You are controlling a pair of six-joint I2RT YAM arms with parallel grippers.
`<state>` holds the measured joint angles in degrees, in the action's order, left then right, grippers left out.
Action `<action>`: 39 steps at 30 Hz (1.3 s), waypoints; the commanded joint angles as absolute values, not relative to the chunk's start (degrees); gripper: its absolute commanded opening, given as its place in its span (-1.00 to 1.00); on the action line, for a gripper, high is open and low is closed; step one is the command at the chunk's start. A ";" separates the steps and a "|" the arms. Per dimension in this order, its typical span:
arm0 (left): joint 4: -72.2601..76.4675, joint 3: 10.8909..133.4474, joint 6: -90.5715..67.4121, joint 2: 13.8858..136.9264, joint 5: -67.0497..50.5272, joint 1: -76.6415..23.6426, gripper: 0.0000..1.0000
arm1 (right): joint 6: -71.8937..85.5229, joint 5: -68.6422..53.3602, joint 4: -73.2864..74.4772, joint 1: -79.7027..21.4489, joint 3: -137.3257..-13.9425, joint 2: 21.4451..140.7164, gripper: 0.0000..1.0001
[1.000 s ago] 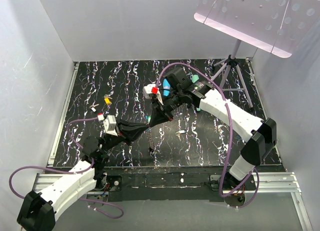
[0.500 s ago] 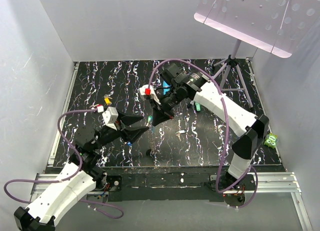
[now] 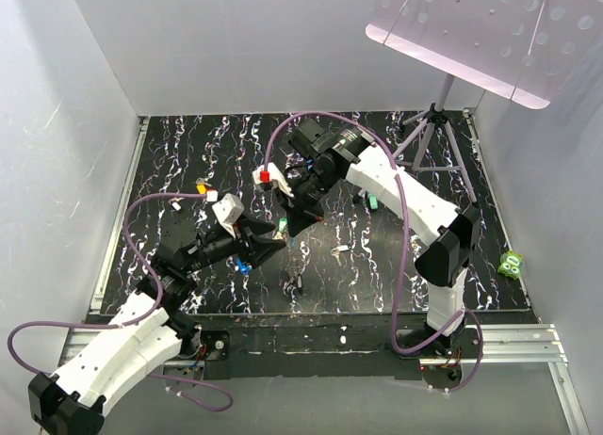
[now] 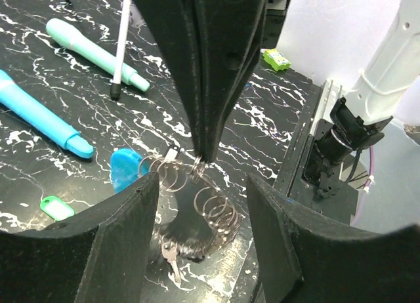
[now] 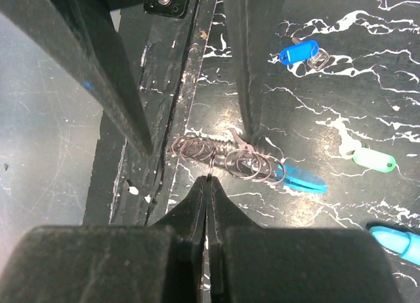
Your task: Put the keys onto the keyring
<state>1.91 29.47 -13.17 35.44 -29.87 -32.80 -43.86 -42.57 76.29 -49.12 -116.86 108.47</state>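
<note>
Keyring [image 5: 226, 157]: a string of linked metal rings with a bright blue tab [image 5: 302, 178] at 1 end. It sits near the middle of the black, white-veined surface [image 3: 377, 265], toward the near edge. The right jaws are clenched on it, fingertips [image 5: 205, 195] pressed together on 1 ring about midway along the string. From the left wrist view the same rings [image 4: 197, 198] hang in a loose curl just under those closed tips, with a shadow on the surface beneath, so at least part of the string looks lifted. I cannot tell whether the blue tab touches the surface.

The left jaws are released, with the 2 fingers [image 4: 118, 250] well apart and holding nothing. They stand on either side of the rings. In the right wrist view 1 left tip points down just beside the tab end of the string, but I cannot tell if it touches.

A bare metal key [image 4: 172, 260] hangs from the rings. A green-tagged key [image 4: 56, 208] lies apart from the keyring, and a blue-tagged key [image 5: 298, 54] lies further off. A yellow key [image 3: 201, 185] rests well away, toward the far left.

A blue wand [image 4: 42, 119] and a teal wand [image 4: 95, 54] lie side by side beyond the green-tagged key.
</note>
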 commanded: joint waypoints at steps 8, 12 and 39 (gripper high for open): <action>9.49 27.51 -15.21 39.55 -33.75 -32.96 -0.20 | -45.79 -45.18 88.42 -49.83 -121.38 110.21 -0.97; 8.70 28.21 -14.15 40.60 -34.01 -32.96 -0.48 | -46.05 -45.44 88.59 -49.92 -121.38 110.13 -0.97; 47.25 9.94 -35.68 30.50 -22.51 -32.87 -1.00 | -37.71 -60.97 61.23 -43.95 -104.11 95.30 -0.07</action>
<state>28.88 12.80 -28.42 31.05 -28.45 -32.77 -39.81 -51.27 73.49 -43.90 -113.40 105.25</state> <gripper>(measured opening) 0.015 0.462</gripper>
